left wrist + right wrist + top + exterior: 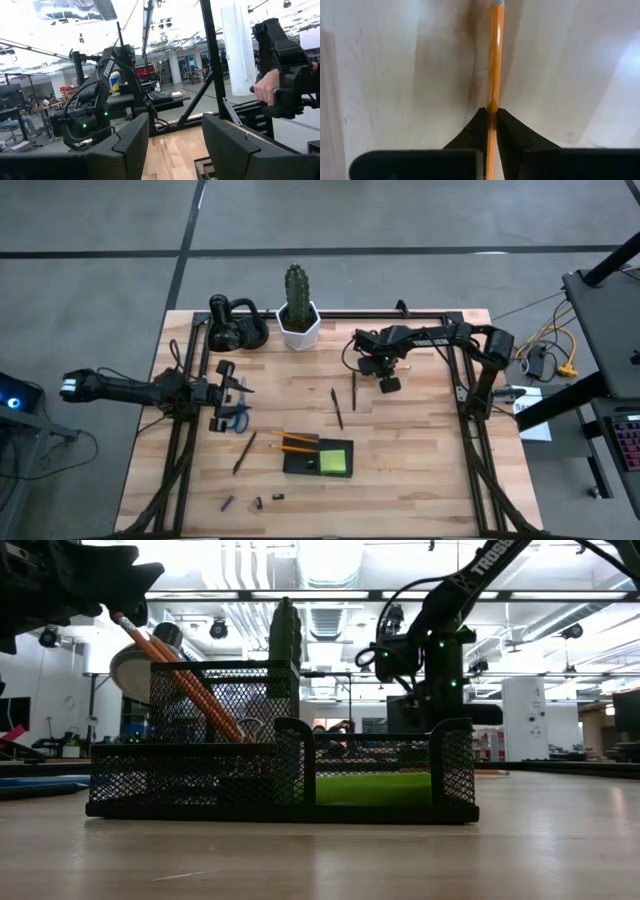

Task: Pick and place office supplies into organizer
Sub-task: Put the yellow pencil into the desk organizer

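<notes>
The black mesh organizer (300, 463) (280, 770) stands near the table's near edge. Two orange pencils (296, 443) (185, 690) lean in its tall compartment, and the lime-green pad (336, 458) (375, 788) lies in its low one. My right gripper (388, 381) (491, 111) is over the far right part of the table, shut on another orange pencil. My left gripper (228, 393) (175, 145) is open and holds nothing, high above the blue-handled scissors (241, 417). Three dark pens (337, 408) (353, 390) (244, 452) and the small dark clips (258, 502) lie flat on the wood. My right gripper pinches the orange pencil's shaft (493, 97) between its two fingertips. The pencil runs along the fingers and out past them over the table, ending in a grey tip (497, 3). Whether that tip touches the wood I cannot tell.
A white hexagonal pot with a cactus (298, 315) and a black rounded gadget (235, 325) stand at the far edge. Black frame rails (468, 395) run along both sides. A person's hand (267, 87) shows beyond the table in the left wrist view.
</notes>
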Robot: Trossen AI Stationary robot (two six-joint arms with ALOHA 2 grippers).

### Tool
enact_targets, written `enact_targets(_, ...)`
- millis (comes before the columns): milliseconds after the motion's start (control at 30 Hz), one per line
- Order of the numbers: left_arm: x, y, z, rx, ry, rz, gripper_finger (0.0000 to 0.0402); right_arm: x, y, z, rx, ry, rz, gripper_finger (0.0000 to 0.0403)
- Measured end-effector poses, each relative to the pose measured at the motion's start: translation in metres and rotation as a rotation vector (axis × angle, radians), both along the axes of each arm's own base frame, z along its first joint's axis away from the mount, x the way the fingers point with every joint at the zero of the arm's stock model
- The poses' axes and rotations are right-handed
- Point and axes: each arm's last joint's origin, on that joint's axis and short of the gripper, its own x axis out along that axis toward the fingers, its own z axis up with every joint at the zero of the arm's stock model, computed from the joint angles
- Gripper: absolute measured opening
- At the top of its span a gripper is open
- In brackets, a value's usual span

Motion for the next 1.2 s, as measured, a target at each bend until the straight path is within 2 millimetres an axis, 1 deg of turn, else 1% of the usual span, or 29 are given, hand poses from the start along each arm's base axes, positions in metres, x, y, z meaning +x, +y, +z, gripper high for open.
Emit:
enact_targets(133, 0.0, 0.0, 0.0, 0.001, 0.002, 0.0, 0.0169, 0.005, 0.001, 0.005, 0.004, -0.024, -0.028, 0.0013)
enact_targets(200, 0.0, 0.0, 0.0, 0.001, 0.001, 0.0, 0.017, 0.009, 0.005, 0.008, 0.026, -0.042, -0.05, 0.0013)
enact_targets(333, 0.0, 0.0, 0.001, 0.001, -0.009, 0.0, 0.0169, 0.019, 0.022, 0.016, 0.05, -0.07, -0.05, 0.0013)
enact_targets(433, 0.0, 0.0, 0.001, 0.001, -0.01, 0.0, 0.0169, 0.027, 0.04, 0.024, 0.049, -0.099, -0.042, 0.0013)
enact_targets(533, 0.0, 0.0, 0.001, 0.0, -0.012, 0.0, 0.017, 0.034, 0.06, 0.037, 0.045, -0.146, -0.047, 0.0013)
enact_targets(667, 0.0, 0.0, 0.001, 0.001, -0.01, 0.0, 0.0169, 0.041, 0.09, 0.061, 0.04, -0.232, -0.047, 0.0013)
enact_targets(800, 0.0, 0.0, 0.001, 0.001, -0.009, 0.0, 0.0169, 0.046, 0.121, 0.085, -0.012, -0.336, -0.069, 0.0013)
enact_targets(933, 0.0, 0.0, 0.001, 0.0, -0.008, 0.0, 0.0169, 0.054, 0.154, 0.108, -0.043, -0.549, -0.054, 0.0013)
enact_targets(1000, 0.0, 0.0, 0.001, 0.0, -0.009, 0.0, 0.017, 0.058, 0.172, 0.116, -0.104, -0.669, -0.056, 0.0013)
enact_targets(1067, 0.0, 0.0, 0.001, 0.0, -0.009, 0.0, 0.0169, 0.062, 0.189, 0.124, -0.213, -0.798, -0.093, 0.0013)
enact_targets(1133, 0.0, 0.0, 0.001, 0.0, -0.009, 0.0, 0.0169, 0.062, 0.205, 0.132, -0.283, -0.89, -0.113, 0.0013)
enact_targets(1200, 0.0, 0.0, 0.001, -0.001, -0.011, 0.0, 0.0169, 0.063, 0.217, 0.14, -0.29, -0.989, -0.183, 0.0013)
